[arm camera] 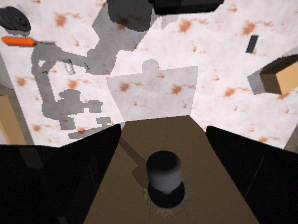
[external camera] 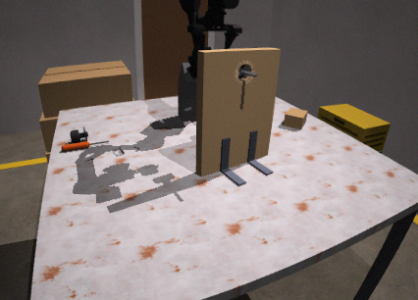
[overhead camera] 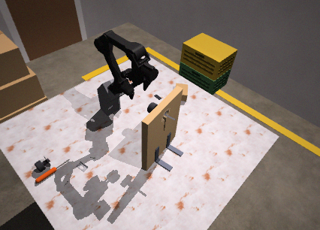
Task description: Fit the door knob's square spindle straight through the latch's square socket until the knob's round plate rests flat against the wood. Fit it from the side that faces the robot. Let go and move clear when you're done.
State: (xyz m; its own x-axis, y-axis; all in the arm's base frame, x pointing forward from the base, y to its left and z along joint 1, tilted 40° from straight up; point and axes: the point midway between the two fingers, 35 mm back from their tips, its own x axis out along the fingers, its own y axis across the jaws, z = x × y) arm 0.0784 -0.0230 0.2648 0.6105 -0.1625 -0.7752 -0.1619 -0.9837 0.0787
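Note:
The upright wooden panel (overhead camera: pixel 161 128) stands on the table on two grey brackets. The black door knob (overhead camera: pixel 152 107) sits on the panel's side that faces the robot. In the wrist view the knob (arm camera: pixel 163 172) stands out of the wood and its round plate looks flat against it. The spindle's tip (external camera: pixel 247 75) sticks out of the latch socket on the far side. My gripper (overhead camera: pixel 144 77) is open and empty, a short way back from the knob. Its dark fingers frame the knob on both sides in the wrist view (arm camera: pixel 162 131) without touching it.
A small wooden block (overhead camera: pixel 182 91) lies behind the panel. An orange-handled screwdriver (overhead camera: pixel 46 174) and a small black part (overhead camera: pixel 42 164) lie at the table's near left. Yellow and green crates (overhead camera: pixel 208 62) and cardboard boxes (overhead camera: pixel 15 83) stand on the floor beside the table.

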